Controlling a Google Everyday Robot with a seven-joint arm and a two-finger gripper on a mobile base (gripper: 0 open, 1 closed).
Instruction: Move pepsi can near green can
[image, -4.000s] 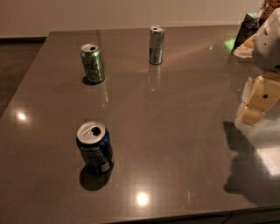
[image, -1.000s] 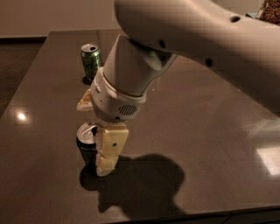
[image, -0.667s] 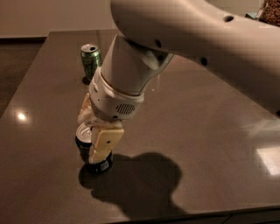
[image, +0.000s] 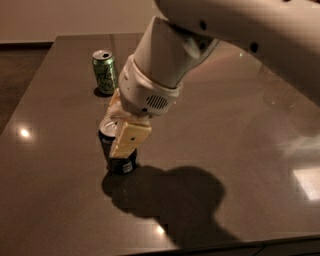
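One dark, glossy tabletop carries everything. One pale robot arm reaches down from the upper right to the pepsi can, which is held upright just above the front left of the tabletop. Its single end effector is clamped on that can, one cream finger across the near side. There are three cans: the green can stands upright well behind the pepsi can, and a silver can at the back is hidden by the arm. No print on any can is readable.
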